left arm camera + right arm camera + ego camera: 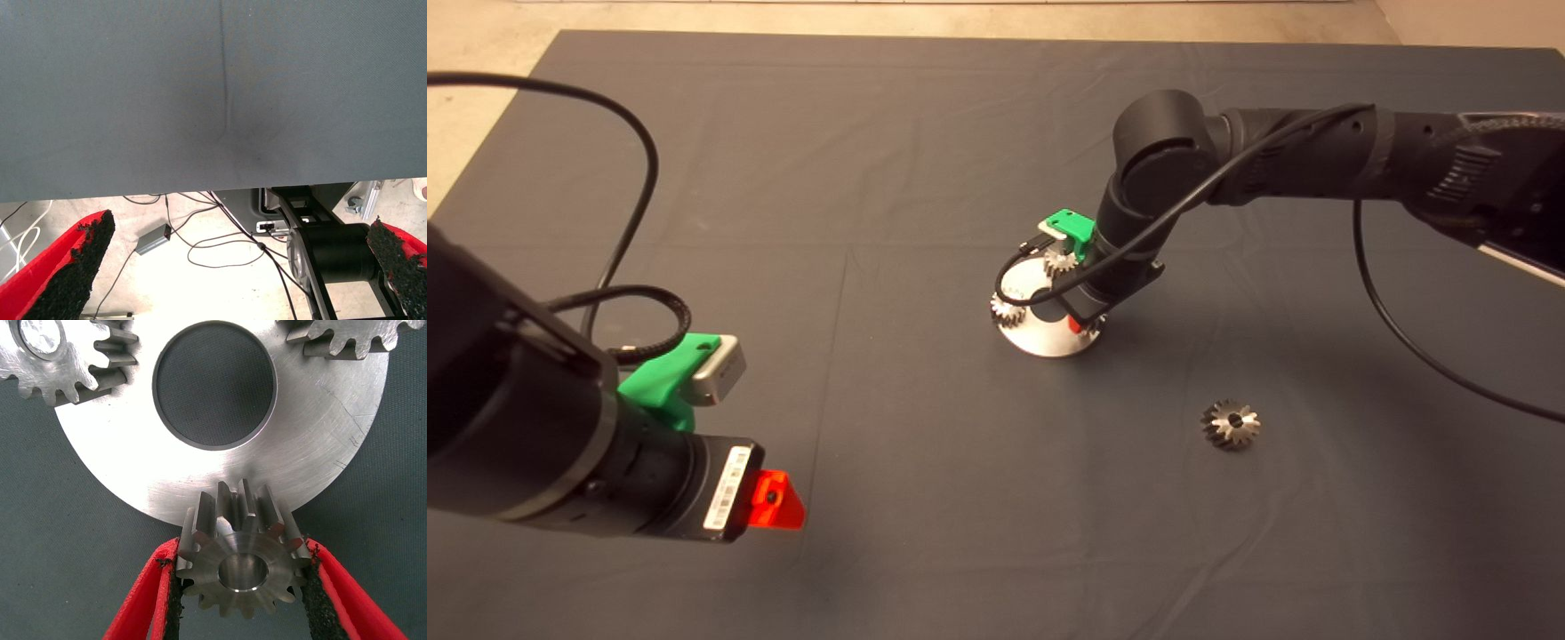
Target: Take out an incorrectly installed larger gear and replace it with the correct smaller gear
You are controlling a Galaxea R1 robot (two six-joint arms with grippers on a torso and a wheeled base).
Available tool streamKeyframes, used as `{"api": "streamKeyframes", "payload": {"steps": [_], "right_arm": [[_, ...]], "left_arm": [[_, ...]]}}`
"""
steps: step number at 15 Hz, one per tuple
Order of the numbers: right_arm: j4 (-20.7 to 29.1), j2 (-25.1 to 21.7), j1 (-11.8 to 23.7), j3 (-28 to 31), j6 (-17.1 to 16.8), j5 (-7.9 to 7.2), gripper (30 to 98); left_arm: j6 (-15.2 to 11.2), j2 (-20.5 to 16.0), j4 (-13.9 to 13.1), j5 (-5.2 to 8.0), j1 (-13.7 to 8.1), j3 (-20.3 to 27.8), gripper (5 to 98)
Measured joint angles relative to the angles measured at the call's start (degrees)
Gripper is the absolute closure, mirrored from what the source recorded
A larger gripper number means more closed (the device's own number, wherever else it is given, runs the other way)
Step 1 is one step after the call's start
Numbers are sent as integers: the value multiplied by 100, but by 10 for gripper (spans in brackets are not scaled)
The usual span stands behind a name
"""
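Dark grey cloth (925, 133) covers the table, with pale floor along the upper edge of the head view. At lower left the left gripper (775, 500) hangs idle above the mat, its fingers (67, 273) spread wide; its wrist view alone shows cables and a small grey box (155, 239) on the floor. At centre, a round silver plate (1040, 340) carries two pale small gears (1060, 260) (1007, 309). The right gripper (241, 587) stands over the plate's near edge, pinching the smaller gear (243, 550) between both pads, a detail only its wrist view reveals. Lower right of the plate, the larger gear (1231, 424) lies alone on the mat, well apart from both grippers. That makes four gears.
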Motion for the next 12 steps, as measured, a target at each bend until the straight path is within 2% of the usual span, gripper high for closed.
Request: {"api": "streamKeyframes", "payload": {"steps": [8, 12], "right_arm": [[40, 0, 26, -2, 2, -2, 890], [156, 5, 161, -2, 5, -5, 890]], "left_arm": [[0, 0, 0, 0, 0, 0, 54], [0, 0, 0, 0, 0, 0, 54]]}}
